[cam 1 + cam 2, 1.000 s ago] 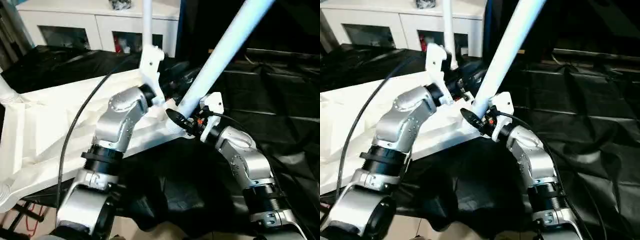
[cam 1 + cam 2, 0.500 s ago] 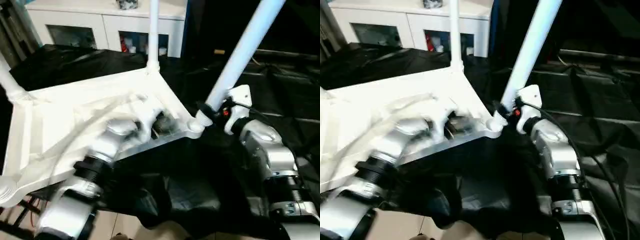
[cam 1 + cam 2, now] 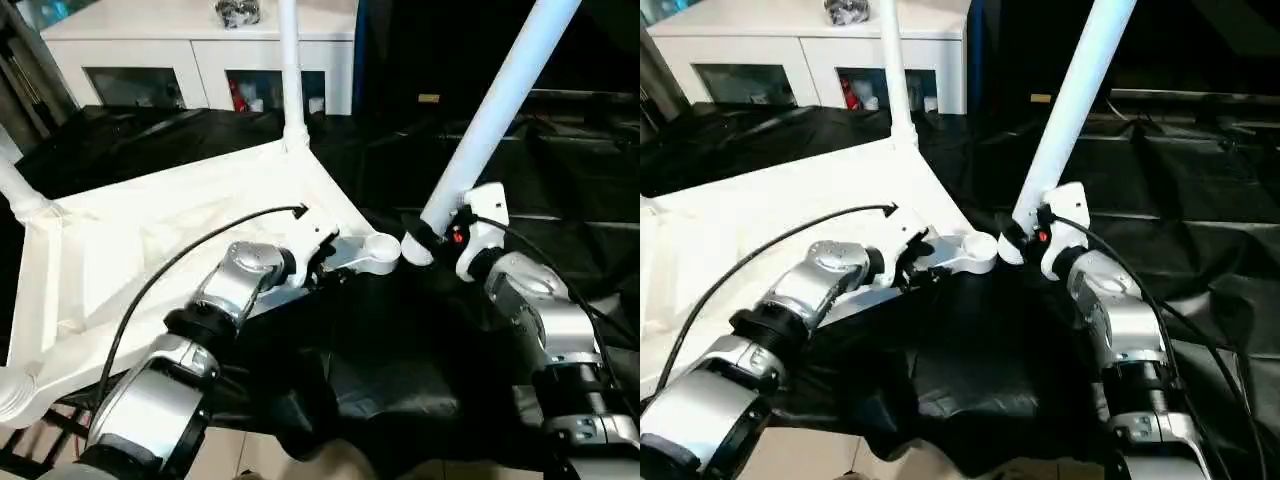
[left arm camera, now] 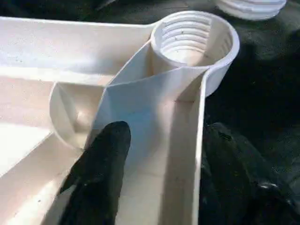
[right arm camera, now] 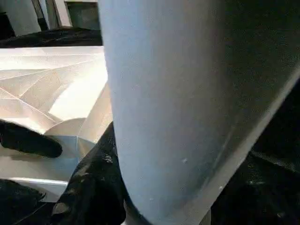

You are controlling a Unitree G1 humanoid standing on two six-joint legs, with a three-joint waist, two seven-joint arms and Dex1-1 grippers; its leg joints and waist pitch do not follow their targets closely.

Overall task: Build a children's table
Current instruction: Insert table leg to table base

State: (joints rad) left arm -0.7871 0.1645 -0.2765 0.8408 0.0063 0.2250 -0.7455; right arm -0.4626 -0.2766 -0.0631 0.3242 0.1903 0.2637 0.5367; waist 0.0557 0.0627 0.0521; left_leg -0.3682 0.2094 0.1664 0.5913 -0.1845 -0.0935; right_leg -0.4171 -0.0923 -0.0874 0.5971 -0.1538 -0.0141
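Our left gripper [image 4: 154,183] has dropped from the upright leg onto the tabletop [image 3: 150,240] rim, fingers straddling the wall beside the empty corner socket [image 4: 194,40]. Our right gripper [image 3: 425,240], clamped on the fourth leg [image 3: 495,110], has swung its threaded end just beside that socket, ready for insertion.

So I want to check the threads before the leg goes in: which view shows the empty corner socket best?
The left wrist view: the empty corner socket faces the camera close up, its inner threads plain. The head views show it as a small ring at the tabletop corner, beside the leg in the right gripper.
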